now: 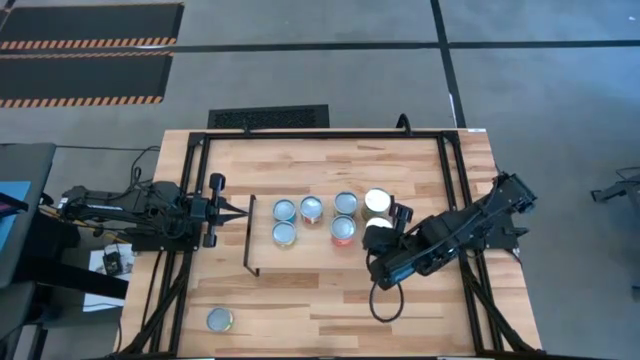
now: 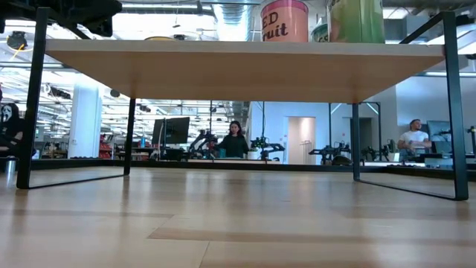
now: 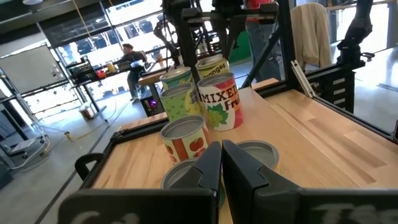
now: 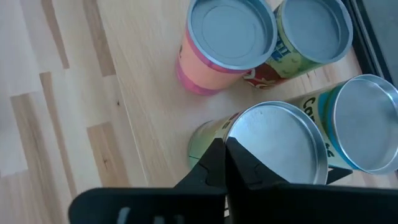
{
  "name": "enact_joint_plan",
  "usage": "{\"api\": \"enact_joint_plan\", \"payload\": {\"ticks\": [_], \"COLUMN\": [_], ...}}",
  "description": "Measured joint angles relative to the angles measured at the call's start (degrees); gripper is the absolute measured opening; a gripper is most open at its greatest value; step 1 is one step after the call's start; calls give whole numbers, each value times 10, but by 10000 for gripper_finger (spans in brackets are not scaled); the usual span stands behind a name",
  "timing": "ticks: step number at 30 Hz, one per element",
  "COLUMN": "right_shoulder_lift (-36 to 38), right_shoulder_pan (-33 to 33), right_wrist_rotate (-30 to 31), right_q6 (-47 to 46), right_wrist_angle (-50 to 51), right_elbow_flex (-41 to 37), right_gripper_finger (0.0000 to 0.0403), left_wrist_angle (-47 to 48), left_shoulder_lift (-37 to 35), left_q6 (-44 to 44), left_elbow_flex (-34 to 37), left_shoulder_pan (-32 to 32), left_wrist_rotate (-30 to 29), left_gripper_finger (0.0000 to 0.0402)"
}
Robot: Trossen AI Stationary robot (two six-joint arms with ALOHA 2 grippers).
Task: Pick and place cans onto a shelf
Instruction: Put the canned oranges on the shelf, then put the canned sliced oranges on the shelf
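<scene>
Hovering right tool [image 1: 383, 262], fingers pressed together and empty, just beside the cans [image 1: 343, 230] clustered on the shelf [image 1: 420, 165]; left tool [image 1: 240, 211], also closed, waits beside it.

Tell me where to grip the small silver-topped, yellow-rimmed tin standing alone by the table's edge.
Take the lone tin by its round side wall, descending from above with a finger either side. It stands upright, lid up, bare wooden table around it, so probably any approach angle works; the left gripper is nearer.
</scene>
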State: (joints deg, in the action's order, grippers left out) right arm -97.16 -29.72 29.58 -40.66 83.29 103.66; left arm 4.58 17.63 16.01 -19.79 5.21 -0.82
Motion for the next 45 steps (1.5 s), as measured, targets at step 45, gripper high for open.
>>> {"api": "enact_joint_plan", "payload": {"ticks": [45], "right_shoulder_lift": [14], "right_shoulder_pan": [-129], "right_wrist_rotate": [62], "right_q6": [6], "right_wrist_angle": [-7], "right_elbow_flex": [1], "right_gripper_finger": [10], "left_wrist_angle": [0], "left_shoulder_lift": [0], "left_q6": [0], "left_elbow_flex": [0], "left_shoulder_pan": [0], "left_wrist_rotate": [0], "left_gripper_finger": [4]}}
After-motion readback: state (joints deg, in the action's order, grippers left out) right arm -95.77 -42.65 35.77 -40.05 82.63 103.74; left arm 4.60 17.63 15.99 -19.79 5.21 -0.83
